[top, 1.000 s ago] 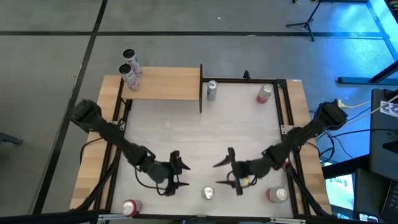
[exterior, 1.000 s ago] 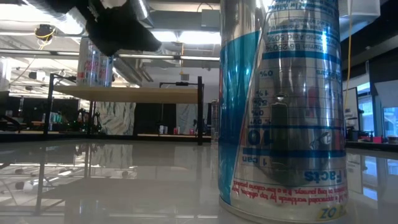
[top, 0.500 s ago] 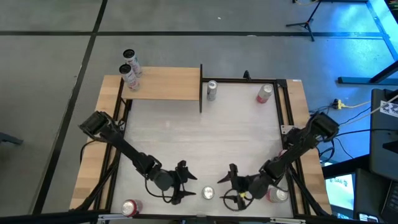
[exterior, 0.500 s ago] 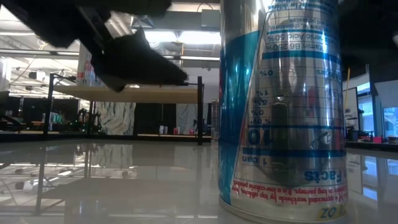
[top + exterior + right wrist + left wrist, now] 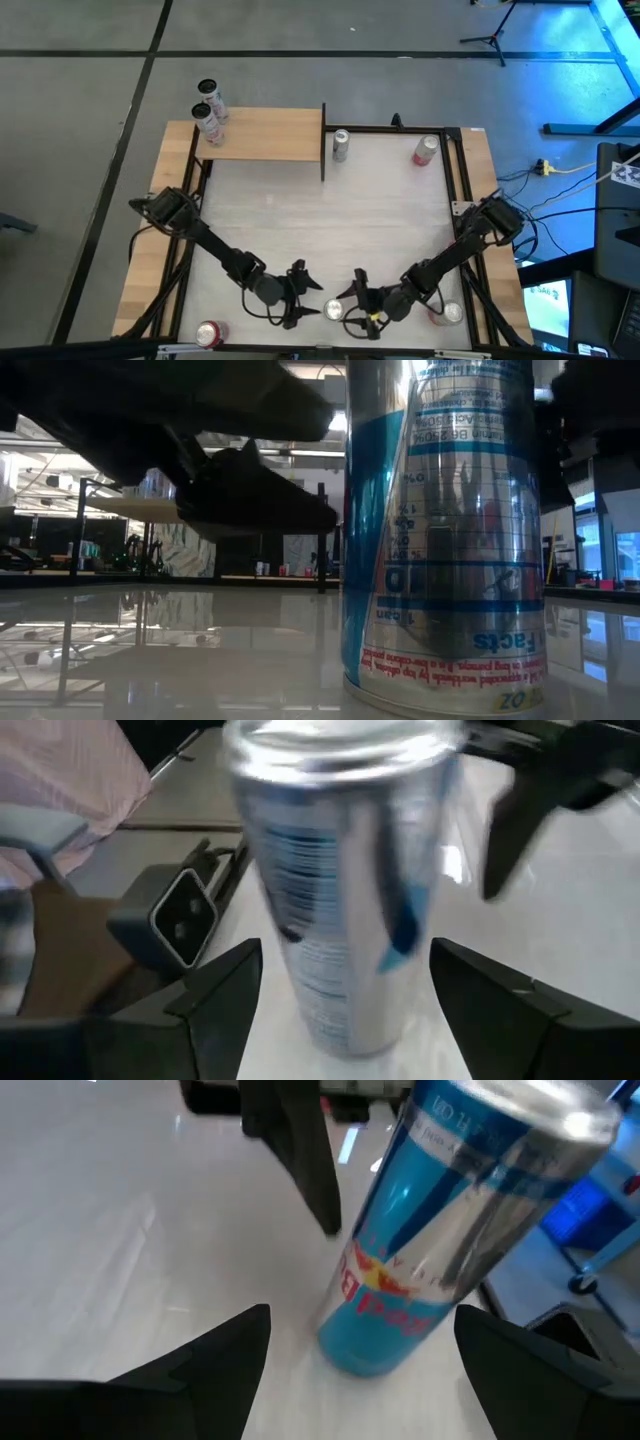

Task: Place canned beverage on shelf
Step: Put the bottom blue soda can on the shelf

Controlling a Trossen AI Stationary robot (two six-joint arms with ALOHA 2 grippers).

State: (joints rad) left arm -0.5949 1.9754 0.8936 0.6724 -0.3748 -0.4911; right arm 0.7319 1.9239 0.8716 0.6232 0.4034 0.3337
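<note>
Both grippers, left and right, jaws spread, flank the blue can at the table's front edge.

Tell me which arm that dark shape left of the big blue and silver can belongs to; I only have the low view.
Observer: It's the left pincer, open, at the left side of the tall blue and silver drink can in the high view.
Operator: And the right one?
Observer: The right pincer is open at the can's other side; its wrist view shows the can between its fingers, with gaps on both sides.
Operator: Room on the shelf?
Observer: The light tan wooden shelf board has two pale cans at its left end; the rest shows bare wood.
</note>
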